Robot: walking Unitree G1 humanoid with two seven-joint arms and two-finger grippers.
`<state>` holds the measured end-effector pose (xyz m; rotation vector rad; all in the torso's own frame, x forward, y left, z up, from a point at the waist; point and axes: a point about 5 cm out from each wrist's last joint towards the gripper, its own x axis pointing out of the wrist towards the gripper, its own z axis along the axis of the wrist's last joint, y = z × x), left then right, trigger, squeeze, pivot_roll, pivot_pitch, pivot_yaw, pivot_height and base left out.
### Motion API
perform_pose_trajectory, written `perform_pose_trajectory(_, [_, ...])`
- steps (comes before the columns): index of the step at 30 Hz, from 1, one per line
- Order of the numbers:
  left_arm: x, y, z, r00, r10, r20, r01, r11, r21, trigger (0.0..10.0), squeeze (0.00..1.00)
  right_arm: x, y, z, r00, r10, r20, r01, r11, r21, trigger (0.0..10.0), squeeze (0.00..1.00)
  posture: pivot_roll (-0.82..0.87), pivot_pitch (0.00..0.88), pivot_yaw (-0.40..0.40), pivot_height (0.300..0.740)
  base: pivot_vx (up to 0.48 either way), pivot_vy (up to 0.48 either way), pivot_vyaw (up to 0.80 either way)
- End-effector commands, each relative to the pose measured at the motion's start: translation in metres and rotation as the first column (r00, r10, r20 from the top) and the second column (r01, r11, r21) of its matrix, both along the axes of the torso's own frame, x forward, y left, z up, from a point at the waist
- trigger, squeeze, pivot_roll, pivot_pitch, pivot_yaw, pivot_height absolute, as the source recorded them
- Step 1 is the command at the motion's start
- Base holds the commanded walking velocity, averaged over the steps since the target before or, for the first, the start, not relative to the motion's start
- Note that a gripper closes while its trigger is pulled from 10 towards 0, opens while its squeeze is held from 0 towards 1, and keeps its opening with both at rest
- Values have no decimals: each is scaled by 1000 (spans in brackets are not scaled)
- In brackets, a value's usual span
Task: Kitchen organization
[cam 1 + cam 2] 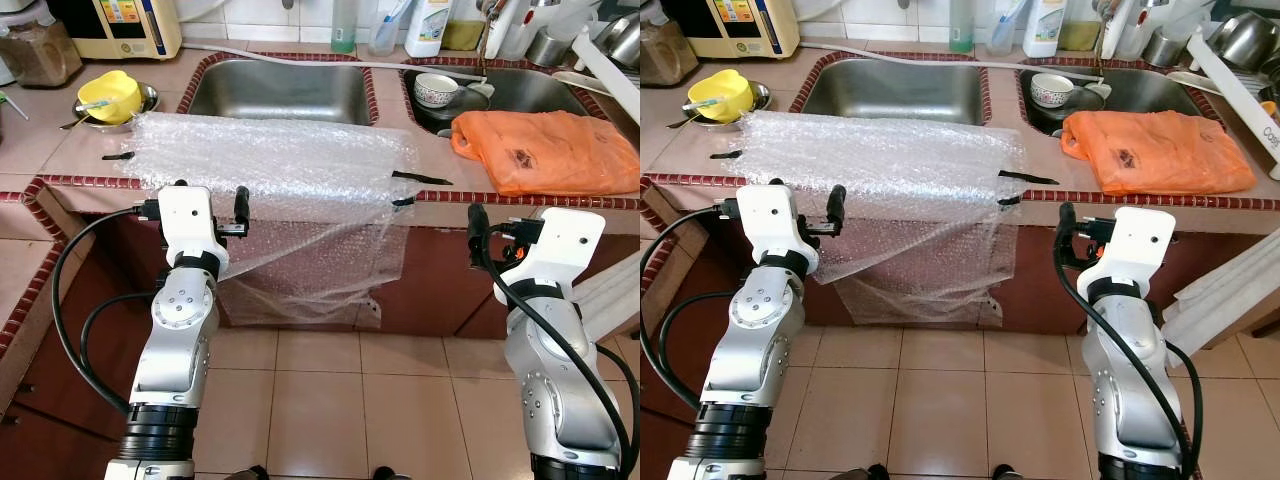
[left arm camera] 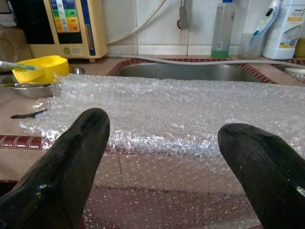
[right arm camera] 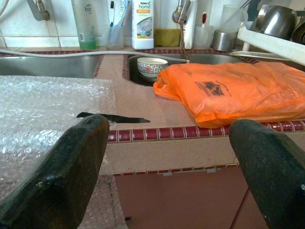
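Bubble wrap: one clear sheet, mid-frame in the head views, laid over the counter in front of the left sink, its front part hanging over the red-tiled edge and down the cabinet face. Black tape strips sat at its right and left edges.

Left gripper: I had it just in front of the counter edge, a little higher than the counter top, left of centre, fingers spread apart and holding nothing; the hanging wrap lay straight ahead of them. Whether a finger touched the wrap, I could not tell.

Right gripper: I had it at the same height, right of centre, fingers apart and empty, facing the bare counter edge between the wrap and the orange bag.

Orange bag: lay flat on the counter at the right, in front of the right sink, well apart from the wrap.

Bowl: patterned, in the right sink.

Yellow bowl: upper left, sitting in a metal dish with a utensil across it.

Bottles: along the tiled wall at the top of the frame.

Floor: beige tiles, lower frame.
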<state>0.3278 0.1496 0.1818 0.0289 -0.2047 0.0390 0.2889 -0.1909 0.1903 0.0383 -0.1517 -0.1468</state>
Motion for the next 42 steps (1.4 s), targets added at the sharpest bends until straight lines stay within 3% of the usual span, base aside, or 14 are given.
perform_pose_trajectory(1, [0, -3, 4, 1000, -13, 6, 13, 1000, 4, 10000, 0, -2, -2, 6, 1000, -8, 21, 8, 1000, -1, 10000, 0, -36, 164, -1, 740, 0, 0, 0])
perform_pose_trajectory(26, [2, -5, 2, 1000, -19, -13, 19, 1000, 13, 10000, 0, -2, -5, 7, 999, -27, 26, 28, 1000, -6, 10000, 0, -39, 163, 7, 740, 0, 424, 0])
perform_pose_trajectory(33, [1, -9, 4, 999, -35, 0, 35, 999, -4, 10000, 0, -3, -7, 12, 997, -37, 60, 39, 999, -29, 10000, 0, -39, 161, 7, 740, 0, 0, 0])
perform_pose_trajectory(35, [1, -8, 6, 1000, -22, 9, 22, 999, 45, 10000, 0, -4, -8, 13, 997, -47, 59, 50, 997, -51, 10000, 0, -40, 162, 7, 740, 0, 0, 0])
perform_pose_trajectory(39, [0, -10, 5, 999, -48, 7, 47, 997, 65, 10000, 0, -2, -8, 12, 998, -54, 40, 56, 997, -46, 10000, 0, -36, 159, 3, 740, 0, 0, 0])
perform_pose_trajectory(42, [-1, -9, 7, 998, -58, 18, 57, 998, 28, 10000, 0, -1, -5, 13, 998, -26, 54, 29, 999, -43, 10000, 0, -32, 154, -1, 740, 0, 0, 0])
